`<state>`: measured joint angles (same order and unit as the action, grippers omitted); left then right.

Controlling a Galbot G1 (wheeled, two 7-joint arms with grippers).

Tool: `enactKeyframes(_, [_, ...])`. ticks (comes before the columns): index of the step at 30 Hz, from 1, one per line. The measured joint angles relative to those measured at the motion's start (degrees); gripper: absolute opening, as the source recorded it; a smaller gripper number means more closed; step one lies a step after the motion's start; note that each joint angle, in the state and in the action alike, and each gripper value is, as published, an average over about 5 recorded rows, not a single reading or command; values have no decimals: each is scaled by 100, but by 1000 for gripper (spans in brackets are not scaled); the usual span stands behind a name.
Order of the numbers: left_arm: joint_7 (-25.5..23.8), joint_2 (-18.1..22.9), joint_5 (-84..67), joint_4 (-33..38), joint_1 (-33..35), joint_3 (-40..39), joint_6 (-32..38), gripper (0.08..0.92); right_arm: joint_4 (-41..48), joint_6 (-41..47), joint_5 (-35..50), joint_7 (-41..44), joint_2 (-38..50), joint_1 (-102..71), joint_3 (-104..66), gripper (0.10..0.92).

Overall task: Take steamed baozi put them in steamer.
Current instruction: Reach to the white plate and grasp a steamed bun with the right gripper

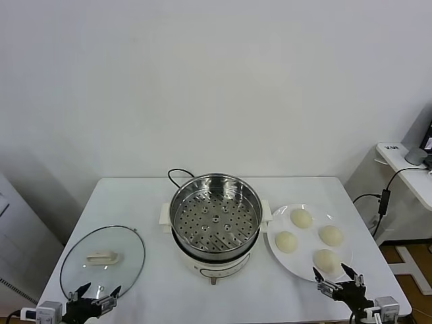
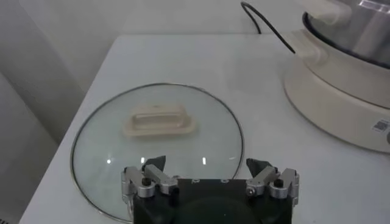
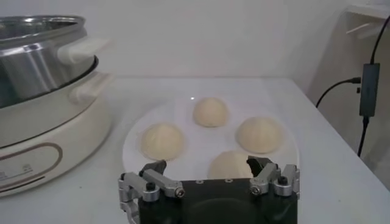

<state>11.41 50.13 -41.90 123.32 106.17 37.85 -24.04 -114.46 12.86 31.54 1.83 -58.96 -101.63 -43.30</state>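
Observation:
Several pale round baozi sit on a white plate (image 1: 278,255) right of the steamer: one at the back (image 1: 301,218), one nearer the steamer (image 1: 286,241), one at the right (image 1: 331,235), and the nearest (image 1: 326,260). The steamer (image 1: 215,214) stands mid-table, its perforated tray empty, on a white base. My right gripper (image 1: 337,273) hangs open at the table's front right, just short of the nearest baozi (image 3: 231,165), holding nothing. My left gripper (image 1: 94,291) is open at the front left over the lid's near rim. In the wrist views, the right gripper (image 3: 207,164) and left gripper (image 2: 208,163) are empty.
A round glass lid (image 1: 102,260) with a white handle (image 2: 159,120) lies flat left of the steamer. A black cord (image 1: 177,173) runs from behind the steamer. To the right stands a white side table (image 1: 409,169) with a hanging cable and adapter (image 3: 368,89).

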Motion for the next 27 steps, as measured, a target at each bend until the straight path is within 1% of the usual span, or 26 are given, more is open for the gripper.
enactKeyframes(4, [1,-11,-1,3,-2,-3,0,823,-8,-22,-193,102,65,56,-69,823])
enactKeyframes(7, [2,-24,-1,4,-9,-3,0,823,22,-65,-562,201,148,154,-119,823])
enactKeyframes(14, [5,-56,-2,32,-37,7,-3,823,208,-297,-1876,455,481,581,-126,823])
enactKeyframes(21, [15,-21,22,47,-68,-1,-49,823,651,-689,-3296,772,976,1222,28,823])
enactKeyframes(27, [21,4,44,78,-61,7,-77,823,1197,-928,-4024,1393,1474,1985,354,823])
